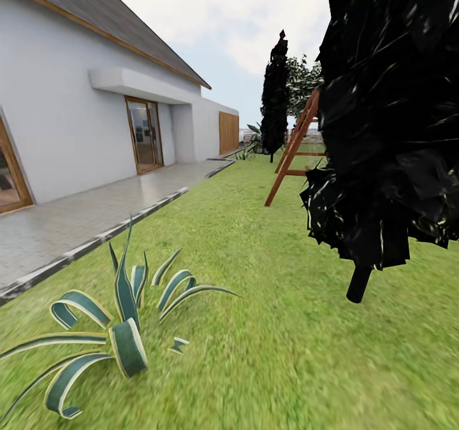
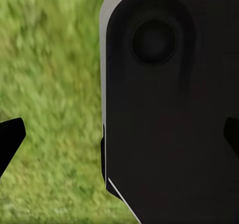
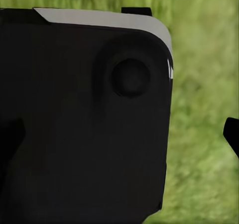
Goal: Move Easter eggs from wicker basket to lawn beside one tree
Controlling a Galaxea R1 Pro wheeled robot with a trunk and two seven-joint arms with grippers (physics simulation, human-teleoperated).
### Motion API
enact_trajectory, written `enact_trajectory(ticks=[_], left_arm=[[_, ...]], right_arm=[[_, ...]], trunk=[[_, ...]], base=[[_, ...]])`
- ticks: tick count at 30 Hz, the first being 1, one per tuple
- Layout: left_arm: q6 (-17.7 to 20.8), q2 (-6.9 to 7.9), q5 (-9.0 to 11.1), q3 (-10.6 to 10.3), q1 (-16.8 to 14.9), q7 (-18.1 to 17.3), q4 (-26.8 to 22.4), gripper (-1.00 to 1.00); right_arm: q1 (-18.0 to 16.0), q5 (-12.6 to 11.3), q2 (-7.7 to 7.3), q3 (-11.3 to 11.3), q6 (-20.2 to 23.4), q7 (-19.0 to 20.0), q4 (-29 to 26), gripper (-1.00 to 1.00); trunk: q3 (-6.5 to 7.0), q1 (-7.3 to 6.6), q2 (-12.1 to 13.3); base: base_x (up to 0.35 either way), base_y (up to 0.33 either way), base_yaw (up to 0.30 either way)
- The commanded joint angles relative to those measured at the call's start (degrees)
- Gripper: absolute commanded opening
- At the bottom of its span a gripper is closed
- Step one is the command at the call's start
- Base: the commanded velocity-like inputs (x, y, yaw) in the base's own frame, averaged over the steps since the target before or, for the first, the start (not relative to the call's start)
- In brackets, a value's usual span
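Observation:
The lawn (image 1: 255,271) stretches ahead as wide green grass. The Easter eggs, the wicker basket and the pale-trunked tree are out of view. In the left wrist view my left gripper (image 2: 119,137) hangs over grass beside a black panel of my own body, its dark fingertips (image 2: 11,134) far apart at the picture's edges, open and empty. In the right wrist view my right gripper (image 3: 119,134) is likewise open, one fingertip (image 3: 232,133) showing against grass, with the black body panel (image 3: 84,119) close in front.
A dark conifer (image 1: 389,118) stands close at the right on a short trunk (image 1: 359,285). A striped agave (image 1: 121,328) grows at the near left. A red-brown wooden frame (image 1: 293,153), a second conifer (image 1: 275,99), the grey patio (image 1: 95,216) and the white house (image 1: 70,118) lie beyond.

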Motion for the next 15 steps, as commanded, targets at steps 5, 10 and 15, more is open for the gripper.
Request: enact_trajectory(ticks=[5,10,15], left_arm=[[0.04,0.0,0.04,0.03,-0.01,-0.02,-0.02,1.0],[0.12,0.0,0.04,0.03,-0.01,-0.03,-0.02,1.0],[0.13,0.0,0.04,0.03,-0.01,-0.03,-0.02,1.0]], right_arm=[[-0.07,0.07,0.0,0.02,-0.08,0.08,0.1,1.0],[-0.07,0.01,0.01,-0.01,-0.1,0.03,0.09,1.0],[-0.07,0.0,0.0,0.0,-0.1,0.02,0.02,1.0]], trunk=[[-0.04,0.0,-0.03],[-0.04,0.0,-0.03],[-0.04,0.0,-0.03]], base=[[0.184,0.0,0.0],[0.321,0.0,0.0],[0.336,0.0,0.101]])
